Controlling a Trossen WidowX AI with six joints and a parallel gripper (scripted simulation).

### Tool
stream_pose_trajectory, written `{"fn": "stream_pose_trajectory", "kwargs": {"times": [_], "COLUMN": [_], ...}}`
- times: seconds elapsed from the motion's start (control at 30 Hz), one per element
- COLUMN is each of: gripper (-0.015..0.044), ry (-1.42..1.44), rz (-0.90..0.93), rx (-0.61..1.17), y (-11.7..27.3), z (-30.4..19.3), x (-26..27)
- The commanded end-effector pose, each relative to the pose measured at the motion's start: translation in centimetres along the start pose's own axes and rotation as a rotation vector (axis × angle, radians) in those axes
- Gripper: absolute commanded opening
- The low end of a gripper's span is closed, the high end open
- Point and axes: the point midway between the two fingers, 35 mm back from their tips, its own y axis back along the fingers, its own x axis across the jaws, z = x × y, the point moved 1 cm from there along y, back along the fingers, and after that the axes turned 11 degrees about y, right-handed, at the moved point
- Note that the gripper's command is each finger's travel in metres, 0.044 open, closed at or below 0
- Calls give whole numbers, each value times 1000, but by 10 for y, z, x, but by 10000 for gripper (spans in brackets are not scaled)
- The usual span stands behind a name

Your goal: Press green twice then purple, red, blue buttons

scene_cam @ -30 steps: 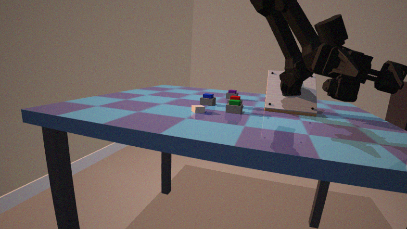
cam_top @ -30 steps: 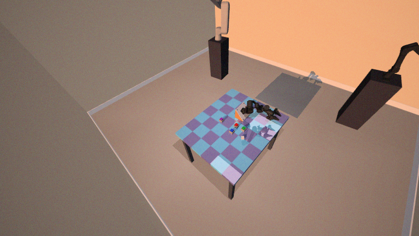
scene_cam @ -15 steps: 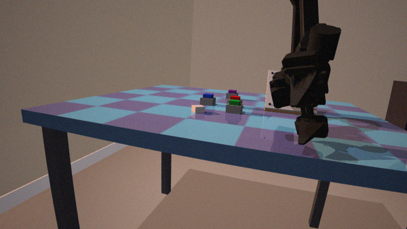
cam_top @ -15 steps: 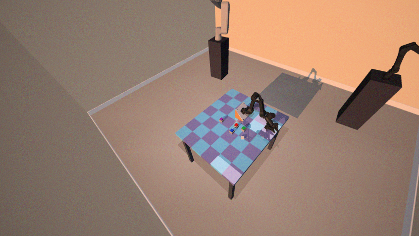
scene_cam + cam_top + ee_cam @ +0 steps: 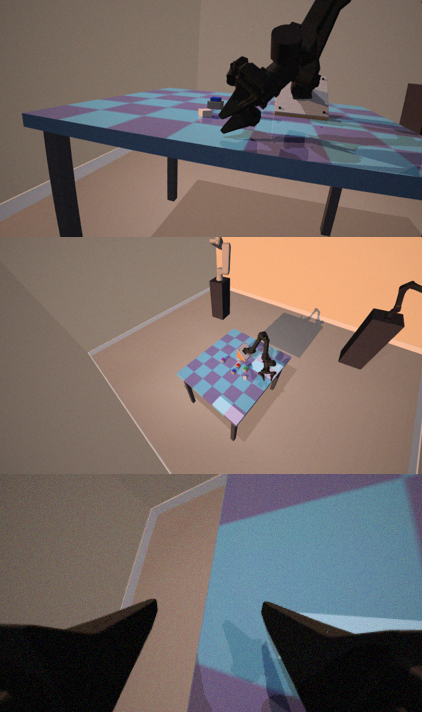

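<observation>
My gripper is open and empty, its fingers pointing down and forward near the table's edge. It is on the near side of the green button, which my gripper hides in the exterior view. The red button sits beside the green one, and the blue button is a little to its left. The purple button stands farther away; red and purple are also hidden in the exterior view. All buttons have box-like bases. No button shows in the wrist view.
A small pale block lies near the green and blue buttons. My arm's base stands on a tilted board with orange sides. The checkered table has its edge close by my fingers. Two other arms stand on dark pedestals beyond the table.
</observation>
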Motion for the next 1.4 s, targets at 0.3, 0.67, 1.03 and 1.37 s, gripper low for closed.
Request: {"fn": "stream_pose_trajectory", "kwargs": {"times": [0.3, 0.67, 1.03, 1.37], "gripper": [400, 400, 400, 400], "ry": [448, 509, 343, 167], "rz": [-519, -782, -737, -510], "rx": [179, 512, 765, 746], "y": [3, 66, 138, 183], "z": [64, 100, 111, 122], "x": [-119, -192, -208, -183]}}
